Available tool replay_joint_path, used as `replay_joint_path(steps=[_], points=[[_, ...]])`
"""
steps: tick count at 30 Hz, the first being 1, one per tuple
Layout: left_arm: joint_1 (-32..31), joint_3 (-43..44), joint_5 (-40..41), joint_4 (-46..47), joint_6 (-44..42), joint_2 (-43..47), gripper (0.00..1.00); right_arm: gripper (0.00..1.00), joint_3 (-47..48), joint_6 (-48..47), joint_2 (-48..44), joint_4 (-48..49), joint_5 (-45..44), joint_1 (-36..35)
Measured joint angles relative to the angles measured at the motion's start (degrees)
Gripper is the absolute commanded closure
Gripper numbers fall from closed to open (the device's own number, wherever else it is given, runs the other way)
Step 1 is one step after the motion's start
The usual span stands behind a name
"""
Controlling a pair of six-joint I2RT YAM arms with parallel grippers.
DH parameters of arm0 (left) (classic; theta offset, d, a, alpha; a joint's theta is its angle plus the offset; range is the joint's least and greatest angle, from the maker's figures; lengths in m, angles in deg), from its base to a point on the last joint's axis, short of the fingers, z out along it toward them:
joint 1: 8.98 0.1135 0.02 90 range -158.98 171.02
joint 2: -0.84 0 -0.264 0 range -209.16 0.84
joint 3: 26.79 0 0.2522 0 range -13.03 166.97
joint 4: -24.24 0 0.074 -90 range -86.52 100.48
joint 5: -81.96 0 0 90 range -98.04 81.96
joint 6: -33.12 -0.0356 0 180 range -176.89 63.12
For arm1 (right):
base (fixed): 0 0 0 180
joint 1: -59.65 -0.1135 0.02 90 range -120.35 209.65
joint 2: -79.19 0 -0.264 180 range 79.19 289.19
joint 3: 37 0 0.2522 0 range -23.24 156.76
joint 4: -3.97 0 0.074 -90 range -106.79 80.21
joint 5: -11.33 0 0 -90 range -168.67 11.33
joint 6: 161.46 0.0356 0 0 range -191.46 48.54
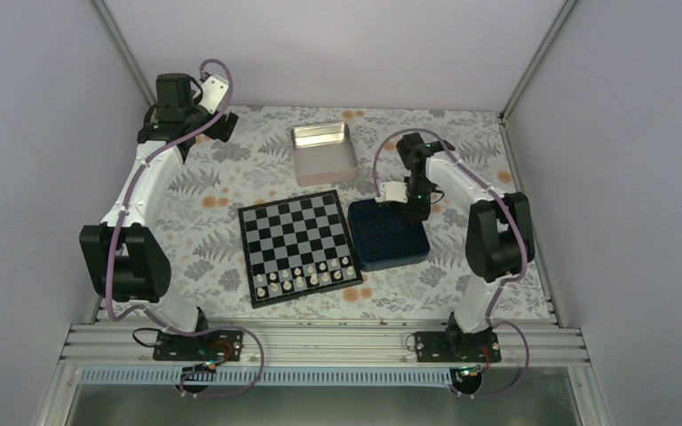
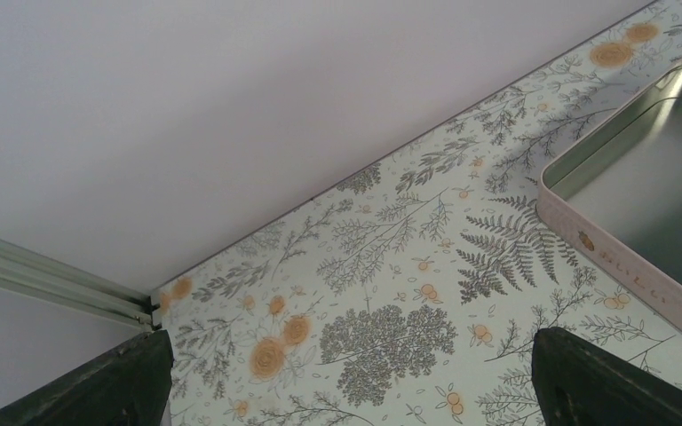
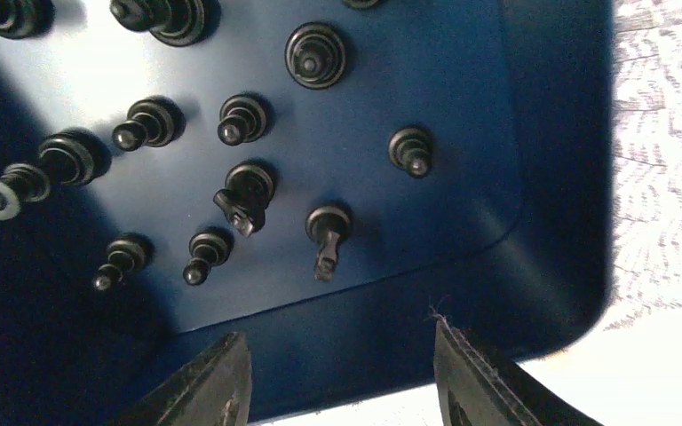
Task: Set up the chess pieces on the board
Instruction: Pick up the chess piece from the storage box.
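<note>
The board (image 1: 289, 231) lies at the table's centre, with cream-white chessmen (image 1: 306, 277) on its two near rows. Several black chess pieces (image 3: 241, 200) stand in a navy blue box (image 3: 408, 328) just right of the board; from above they show as dark dots (image 1: 382, 231). My right gripper (image 1: 417, 209) hangs over the far right part of that box. In its wrist view the right gripper (image 3: 337, 333) is open, jaws apart over the box wall, with nothing between them. My left gripper (image 1: 216, 126) is at the far left corner, open (image 2: 348, 342) over the floral tablecloth.
A shiny metal tin (image 1: 322, 151) sits behind the board, and its pink-sided wall (image 2: 622, 257) shows at the right of the left wrist view. Grey walls close in the table at the back and on both sides.
</note>
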Motion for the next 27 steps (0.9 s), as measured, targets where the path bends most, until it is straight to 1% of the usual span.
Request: replay_joint_path(steps=[9,14,20,24,27], points=[[0.0,0.0,0.0,0.8,0.0,0.0,0.0,0.45,-2.4,-0.1,2.8,4.0,-1.5,-0.2],[0.0,0.0,0.0,0.8,0.0,0.0,0.0,0.51,-2.4,-0.2,3.5,5.3,-1.7,-0.6],[0.0,0.0,0.0,0.8,0.0,0.0,0.0,0.51,-2.4,-0.1,4.7,5.5,-1.7,-1.1],[0.0,0.0,0.0,0.8,0.0,-0.1,0.0,0.56,-2.5,0.0,4.7,5.7,-1.7,-1.2],[0.0,0.0,0.0,0.8,0.0,-0.1,0.0,0.57,-2.8,0.1,4.8,6.3,-1.6,-1.3]])
